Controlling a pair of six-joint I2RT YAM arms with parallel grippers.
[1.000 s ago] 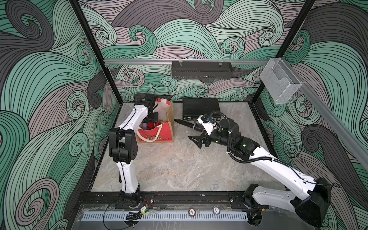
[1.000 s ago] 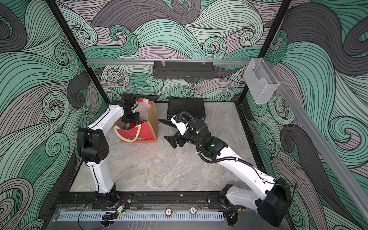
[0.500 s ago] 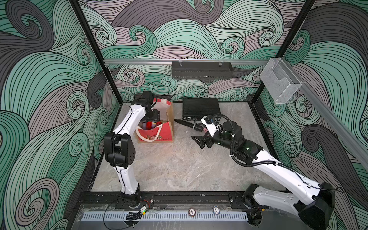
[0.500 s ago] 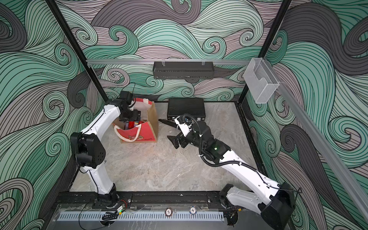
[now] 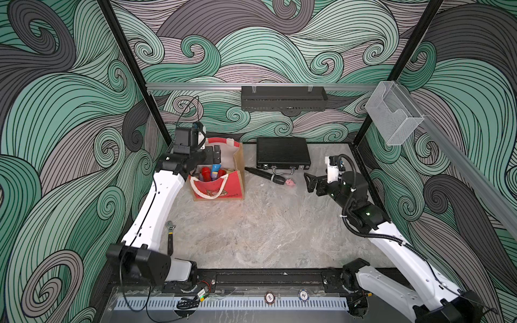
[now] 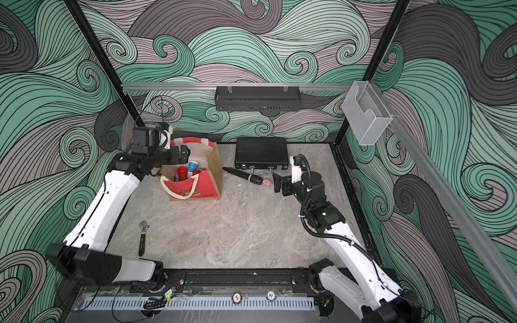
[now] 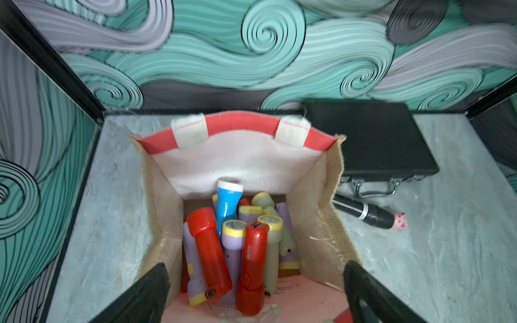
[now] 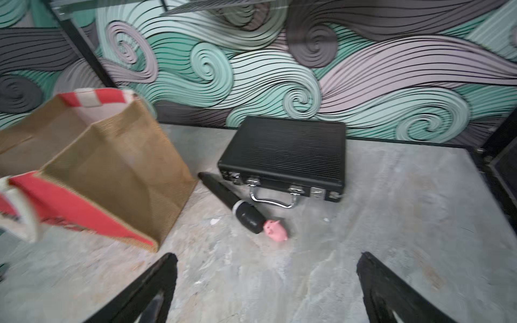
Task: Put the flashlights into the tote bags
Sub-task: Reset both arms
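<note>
Since a sec ago my L pincer (image 5: 212, 153) has come up out of the tote bag (image 5: 223, 188) and sprung wide. My R arm has swung back toward the R wall, away from the black stick (image 5: 264, 176).

Top views: L pincer hangs over the bag mouth, spread, holding nothing. R pincer (image 6: 277, 181) is also spread and empty, just beside the pink pig (image 6: 267, 183). Only a few flashlights (image 5: 207, 174) peek above the rim. I see none loose on the tabletop (image 5: 251, 237). A wrench (image 6: 142, 237) lies by my L arm, which neither wrist cam shows.

L wrist: this is the only look inside. It shows a heap of red, lilac and pale green flashlights (image 7: 209, 246) on the bag floor. The blue flashlight (image 7: 227, 204) leans on the cream lining at the back. My fingertips (image 7: 156, 279) stand wide apart, above the heap and touching nothing.

R wrist: I get the bag's brown side only, no contents. The black case (image 8: 285, 151), stick and pig lie ahead, and the R pincer (image 8: 267, 256) is wide and empty.

Judgement: the drop is done and I'm in the release/withdraw step. The task looks all but finished. Next move: lift my L arm clear w/o snagging the rope handles, then scan for stragglers, e.g. behind the bag, where no cam sees.
</note>
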